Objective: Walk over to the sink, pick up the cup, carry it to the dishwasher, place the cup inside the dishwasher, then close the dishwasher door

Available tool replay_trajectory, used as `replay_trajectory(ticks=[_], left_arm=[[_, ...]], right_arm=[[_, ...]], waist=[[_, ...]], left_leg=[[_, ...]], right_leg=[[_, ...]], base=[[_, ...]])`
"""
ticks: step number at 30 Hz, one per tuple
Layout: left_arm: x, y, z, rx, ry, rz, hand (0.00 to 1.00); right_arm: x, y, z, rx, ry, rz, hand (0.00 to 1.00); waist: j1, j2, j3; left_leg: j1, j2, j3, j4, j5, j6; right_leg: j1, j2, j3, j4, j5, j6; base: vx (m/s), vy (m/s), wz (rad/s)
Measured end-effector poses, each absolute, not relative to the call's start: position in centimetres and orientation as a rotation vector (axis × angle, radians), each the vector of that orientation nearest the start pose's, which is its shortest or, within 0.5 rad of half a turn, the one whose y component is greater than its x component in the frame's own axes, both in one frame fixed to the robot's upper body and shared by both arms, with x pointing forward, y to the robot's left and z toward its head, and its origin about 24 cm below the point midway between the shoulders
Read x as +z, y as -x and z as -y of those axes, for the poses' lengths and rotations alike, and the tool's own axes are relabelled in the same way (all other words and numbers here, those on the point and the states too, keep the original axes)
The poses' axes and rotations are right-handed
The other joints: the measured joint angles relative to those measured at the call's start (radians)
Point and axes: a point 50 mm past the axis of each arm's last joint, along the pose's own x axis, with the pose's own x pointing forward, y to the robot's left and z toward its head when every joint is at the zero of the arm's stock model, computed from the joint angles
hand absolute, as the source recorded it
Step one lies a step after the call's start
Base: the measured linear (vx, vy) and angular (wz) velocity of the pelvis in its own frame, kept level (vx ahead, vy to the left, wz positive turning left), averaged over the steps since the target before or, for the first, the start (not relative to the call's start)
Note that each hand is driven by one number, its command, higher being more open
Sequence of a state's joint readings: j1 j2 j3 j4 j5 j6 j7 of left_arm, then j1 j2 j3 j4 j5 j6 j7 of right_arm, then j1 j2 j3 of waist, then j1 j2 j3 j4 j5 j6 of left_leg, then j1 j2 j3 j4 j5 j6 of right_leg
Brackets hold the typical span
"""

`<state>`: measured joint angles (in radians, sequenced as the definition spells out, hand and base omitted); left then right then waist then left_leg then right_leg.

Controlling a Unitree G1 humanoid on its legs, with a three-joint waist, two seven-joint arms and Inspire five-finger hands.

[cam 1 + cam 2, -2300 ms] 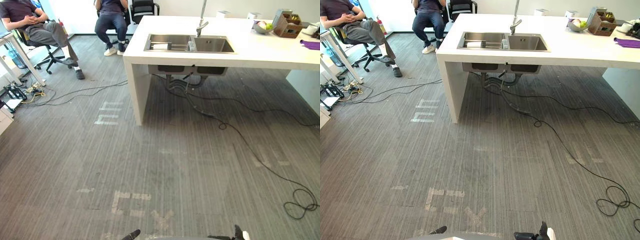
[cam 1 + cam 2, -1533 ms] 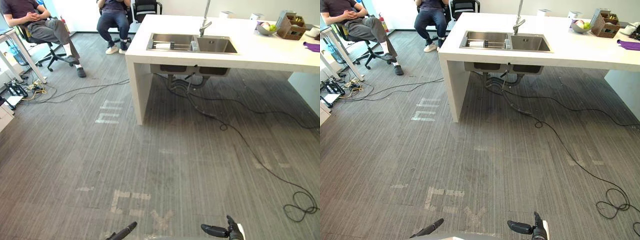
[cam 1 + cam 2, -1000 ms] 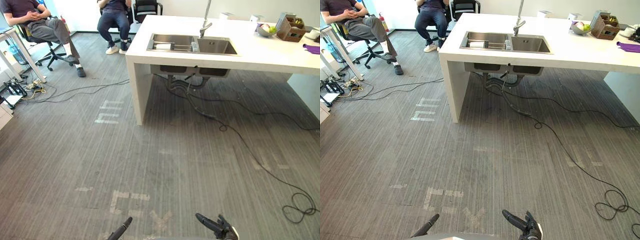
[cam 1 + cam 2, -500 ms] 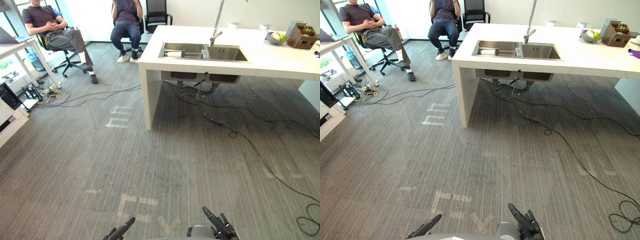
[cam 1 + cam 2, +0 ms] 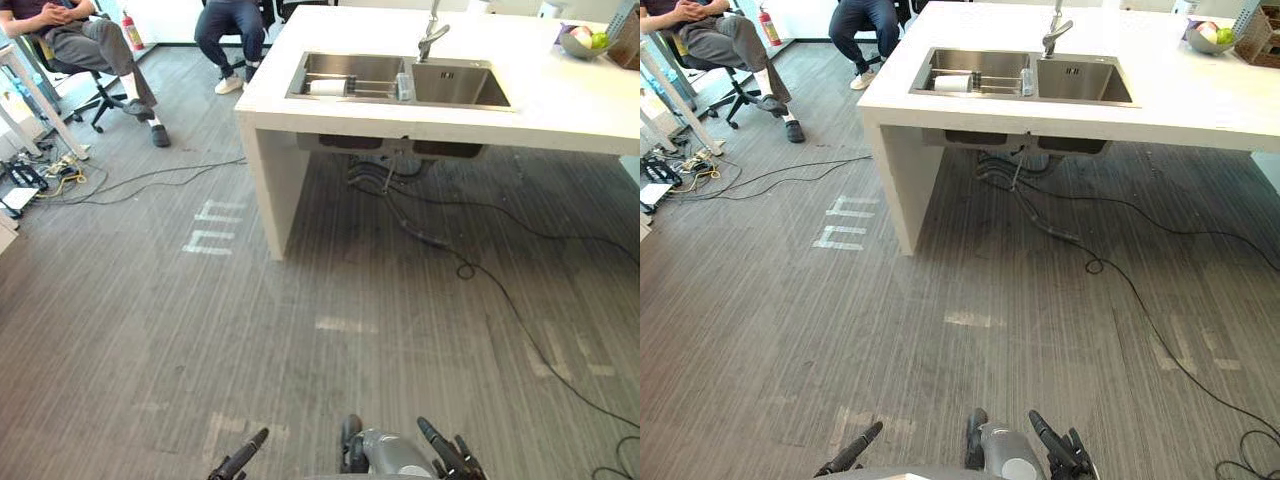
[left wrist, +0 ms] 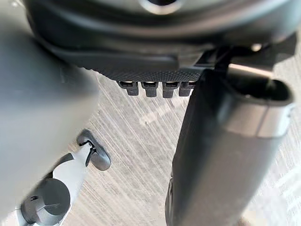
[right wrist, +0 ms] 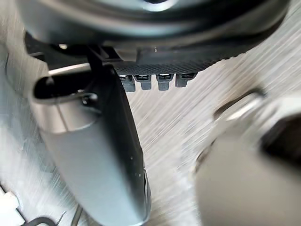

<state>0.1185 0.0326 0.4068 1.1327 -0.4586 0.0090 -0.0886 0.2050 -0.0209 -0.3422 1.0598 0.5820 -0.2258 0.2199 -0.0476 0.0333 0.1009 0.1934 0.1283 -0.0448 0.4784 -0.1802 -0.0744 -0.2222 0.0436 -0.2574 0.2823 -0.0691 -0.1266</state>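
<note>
Your left hand (image 5: 240,463) sits low at the near edge of the head view. In its wrist view the fingers (image 6: 154,87) run straight in a close row, with the thumb (image 6: 221,155) standing apart from them. They hold nothing and touch nothing, and past them you see the grey striped carpet floor (image 5: 150,320). Your right hand (image 5: 440,448) is low on the other side. Its fingers (image 7: 146,81) are also straight and side by side, the thumb (image 7: 94,155) is clear of them, and the hand is empty over the same carpet. Both hands are cut off by the near edge of the head views, so you see little more than dark fingertips there. The wrist views foreshorten the fingers to short stubs. The small white cup (image 5: 329,87) appears to lie on its side in the left basin of the steel double sink (image 5: 460,85). That sink is set into the white tabletop (image 5: 560,90), under the chrome tap (image 5: 432,35). The cup is too small for you to make out its mouth, but it rests on a wire dish rack. It lies well apart from both sets of fingers, across a wide stretch of floor marked with pale tape (image 5: 205,240). A grey bowl of fruit (image 5: 581,41) stands further along the tabletop. Two seated persons (image 5: 85,45) are cut off by the far edge.
</note>
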Motion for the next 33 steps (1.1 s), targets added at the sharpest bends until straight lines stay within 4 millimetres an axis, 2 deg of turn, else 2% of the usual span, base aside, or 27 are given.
replay_trajectory(ticks=[1, 2, 3, 4, 6, 8, 9, 11, 13, 15, 17, 18, 19, 20, 21, 22, 23, 24, 25, 26, 27, 28, 29, 30, 31, 32, 33], left_arm=[[-17.1, -5.7, -19.9, 0.617, 0.590, -1.084, 1.00], [-17.0, -5.8, -19.9, 0.616, 0.564, -1.080, 1.00], [-16.9, -6.1, -20.0, 0.605, 0.505, -1.071, 1.00], [-16.6, -6.5, -20.4, 0.604, 0.434, -1.046, 1.00], [-16.1, -7.4, -20.7, 0.611, 0.361, -0.996, 1.00], [-15.5, -8.5, -20.6, 0.588, 0.293, -0.942, 1.00], [-15.0, -9.5, -20.4, 0.562, 0.239, -0.904, 1.00], [-13.8, -11.6, -20.1, 0.529, 0.143, -0.811, 1.00], [-10.9, -15.0, -19.4, 0.514, -0.030, -0.597, 1.00], [-8.1, -17.3, -19.2, 0.542, -0.107, -0.399, 1.00], [-5.5, -18.7, -19.4, 0.577, -0.164, -0.243, 1.00], [-3.6, -19.6, -19.5, 0.603, -0.182, -0.144, 1.00], [-1.8, -20.3, -19.5, 0.614, -0.183, -0.056, 1.00], [0.7, -21.4, -19.5, 0.602, -0.184, 0.063, 1.00], [2.0, -21.9, -19.5, 0.595, -0.187, 0.124, 1.00], [4.7, -22.6, -19.6, 0.582, -0.185, 0.246, 1.00], [6.7, -22.8, -19.7, 0.575, -0.185, 0.335, 1.00], [9.3, -22.7, -19.8, 0.565, -0.180, 0.454, 1.00], [10.6, -22.6, -19.7, 0.557, -0.176, 0.511, 1.00], [12.5, -22.2, -19.9, 0.558, -0.172, 0.605, 1.00], [13.3, -22.0, -19.6, 0.547, -0.169, 0.650, 1.00], [13.4, -21.9, -19.4, 0.540, -0.177, 0.661, 1.00], [13.7, -22.1, -19.1, 0.517, -0.194, 0.679, 1.00], [14.0, -22.4, -18.9, 0.497, -0.206, 0.692, 1.00], [14.1, -22.7, -18.4, 0.463, -0.213, 0.691, 1.00], [14.1, -22.8, -18.3, 0.453, -0.219, 0.689, 1.00], [13.9, -23.0, -18.2, 0.433, -0.242, 0.676, 1.00]], right_arm=[[-15.7, -5.7, 21.0, -0.547, -0.605, -0.809, 1.00], [-15.6, -5.9, 21.1, -0.519, -0.583, -0.811, 1.00], [-15.4, -6.4, 21.2, -0.475, -0.540, -0.812, 1.00], [-15.3, -7.0, 21.1, -0.422, -0.488, -0.826, 1.00], [-15.1, -7.9, 20.4, -0.359, -0.438, -0.825, 1.00], [-15.0, -8.3, 19.9, -0.323, -0.404, -0.833, 1.00], [-15.1, -8.5, 19.8, -0.316, -0.390, -0.845, 1.00], [-15.1, -9.1, 19.8, -0.310, -0.356, -0.858, 1.00], [-15.0, -9.5, 20.3, -0.295, -0.283, -0.866, 1.00], [-15.1, -9.8, 20.7, -0.286, -0.230, -0.883, 1.00], [-15.4, -8.9, 20.9, -0.308, -0.186, -0.929, 1.00], [-15.6, -7.9, 21.3, -0.328, -0.148, -0.960, 1.00], [-15.7, -7.1, 21.8, -0.356, -0.133, -0.978, 1.00], [-15.9, -5.9, 22.1, -0.399, -0.114, -1.009, 1.00], [-16.0, -5.2, 22.1, -0.419, -0.108, -1.032, 1.00], [-16.3, -4.0, 22.1, -0.464, -0.110, -1.068, 1.00], [-16.3, -3.3, 22.1, -0.490, -0.107, -1.089, 1.00], [-16.3, -3.2, 22.1, -0.507, -0.082, -1.093, 1.00], [-16.3, -3.3, 22.2, -0.517, -0.068, -1.090, 1.00], [-16.0, -4.0, 22.4, -0.534, -0.051, -1.054, 1.00], [-15.7, -4.3, 23.1, -0.542, -0.031, -1.023, 1.00], [-15.6, -4.6, 23.4, -0.543, -0.022, -1.010, 1.00], [-15.3, -5.5, 23.5, -0.529, -0.009, -0.979, 1.00], [-15.2, -6.3, 23.4, -0.516, -0.006, -0.959, 1.00], [-15.1, -6.9, 23.4, -0.500, -0.006, -0.947, 1.00], [-15.0, -7.1, 23.4, -0.490, -0.004, -0.945, 1.00], [-15.2, -7.2, 23.1, -0.480, -0.014, -0.957, 1.00]], waist=[[-0.002, 0.006, -0.008], [-0.002, 0.008, -0.009], [0.001, 0.009, -0.009], [0.006, 0.012, -0.009], [0.010, -0.009, 0.002], [0.023, -0.015, 0.001], [0.038, -0.020, 0.004], [0.046, -0.026, 0.013], [0.054, -0.014, 0.014], [0.062, 0.008, 0.012], [0.061, 0.007, 0.013], [0.058, 0.006, 0.007], [0.057, 0.007, 0.004], [0.057, -0.006, -0.002], [0.057, -0.010, -0.004], [0.056, -0.016, -0.007], [0.056, -0.016, -0.008], [0.055, -0.017, -0.008], [0.053, -0.019, -0.006], [0.054, -0.021, -0.005], [0.047, -0.004, -0.015], [0.041, 0.006, -0.025], [0.032, 0.021, -0.034], [0.028, 0.021, -0.030], [0.027, 0.021, -0.029], [0.027, 0.021, -0.028], [0.029, 0.014, -0.027]], left_leg=[[-0.098, 0.009, 0.003, 0.210, 0.129, -0.065], [-0.137, 0.017, 0.009, 0.290, 0.193, -0.073], [-0.199, 0.039, 0.036, 0.430, 0.189, -0.065], [-0.266, 0.055, 0.078, 0.588, 0.154, -0.035], [-0.353, 0.054, 0.127, 0.688, 0.095, -0.009], [-0.437, 0.043, 0.189, 0.625, 0.042, 0.023], [-0.464, 0.040, 0.257, 0.496, 0.012, 0.039], [-0.471, 0.007, 0.353, 0.193, 0.004, 0.032], [-0.463, -0.067, 0.327, -0.300, 0.084, 0.009], [-0.510, -0.066, 0.253, -0.360, 0.093, 0.001], [-0.513, -0.077, 0.240, -0.332, 0.177, 0.048], [-0.499, -0.096, 0.252, -0.318, 0.262, 0.090], [-0.483, -0.117, 0.250, -0.321, 0.311, 0.113], [-0.453, -0.164, 0.246, -0.330, 0.309, 0.135], [-0.438, -0.187, 0.240, -0.335, 0.302, 0.145], [-0.405, -0.219, 0.220, -0.336, 0.270, 0.161], [-0.375, -0.234, 0.201, -0.335, 0.244, 0.169], [-0.331, -0.244, 0.180, -0.347, 0.215, 0.177], [-0.299, -0.248, 0.175, -0.363, 0.203, 0.180], [-0.242, -0.256, 0.175, -0.371, 0.170, 0.185], [-0.187, -0.248, 0.167, -0.378, 0.140, 0.187], [-0.164, -0.237, 0.161, -0.386, 0.131, 0.187], [-0.119, -0.219, 0.159, -0.414, 0.128, 0.188], [-0.089, -0.207, 0.160, -0.433, 0.128, 0.188], [-0.060, -0.185, 0.164, -0.450, 0.117, 0.169], [-0.047, -0.173, 0.167, -0.456, 0.104, 0.148], [-0.020, -0.160, 0.169, -0.464, 0.086, 0.120]], right_leg=[[0.051, 0.015, 0.011, -0.040, -0.011, -0.005], [0.074, 0.021, 0.019, -0.056, -0.017, -0.012], [0.107, 0.034, 0.031, -0.075, -0.027, -0.026], [0.158, 0.044, 0.054, -0.094, -0.041, -0.041], [0.247, 0.042, 0.083, -0.139, -0.052, -0.051], [0.315, 0.029, 0.112, -0.193, -0.059, -0.050], [0.356, 0.011, 0.132, -0.215, -0.049, -0.025], [0.410, -0.020, 0.149, -0.245, -0.060, 0.001], [0.447, -0.032, 0.170, -0.280, -0.080, 0.033], [0.470, -0.020, 0.197, -0.296, -0.116, 0.048], [0.504, -0.041, 0.220, -0.252, -0.190, 0.084], [0.497, -0.067, 0.227, -0.181, -0.233, 0.135], [0.484, -0.092, 0.222, -0.109, -0.256, 0.171], [0.454, -0.134, 0.205, 0.002, -0.263, 0.189], [0.436, -0.153, 0.194, 0.069, -0.256, 0.202], [0.401, -0.182, 0.163, 0.212, -0.213, 0.252], [0.366, -0.197, 0.139, 0.328, -0.143, 0.259], [0.301, -0.231, 0.102, 0.486, 0.006, 0.253], [0.266, -0.261, 0.085, 0.579, 0.088, 0.239], [0.179, -0.340, 0.043, 0.803, 0.062, 0.178], [0.109, -0.377, 0.023, 0.937, -0.001, 0.103], [0.074, -0.380, 0.019, 0.960, -0.027, 0.096], [0.016, -0.380, -0.001, 0.944, -0.075, 0.105], [-0.027, -0.374, -0.012, 0.880, -0.107, 0.123], [-0.064, -0.347, -0.024, 0.735, -0.133, 0.147], [-0.077, -0.333, -0.029, 0.648, -0.140, 0.156], [-0.093, -0.308, -0.028, 0.465, -0.139, 0.162]], base=[[0.48, -0.179, -0.14], [0.41, -0.122, -0.18], [0.39, -0.083, -0.32], [0.38, -0.083, -0.35], [0.37, -0.090, -0.37], [0.31, -0.052, -0.45], [0.34, -0.011, -0.44], [0.38, 0.010, -0.30], [0.44, 0.068, -0.20], [0.43, 0.144, -0.40], [0.53, 0.240, -0.35], [0.60, 0.261, -0.16], [0.72, 0.300, 0.09], [0.48, 0.194, 0.33], [0.59, 0.238, 0.62], [0.57, 0.228, 0.61], [0.66, 0.261, 0.67], [0.54, 0.202, 0.39], [0.52, 0.176, 0.14], [0.56, 0.143, -0.03], [0.52, 0.113, -0.01], [0.47, 0.059, 0.11], [0.29, 0.007, 0.17], [0.35, -0.032, 0.21], [0.27, -0.056, 0.16], [0.33, -0.111, 0.05], [0.34, -0.176, -0.04]])
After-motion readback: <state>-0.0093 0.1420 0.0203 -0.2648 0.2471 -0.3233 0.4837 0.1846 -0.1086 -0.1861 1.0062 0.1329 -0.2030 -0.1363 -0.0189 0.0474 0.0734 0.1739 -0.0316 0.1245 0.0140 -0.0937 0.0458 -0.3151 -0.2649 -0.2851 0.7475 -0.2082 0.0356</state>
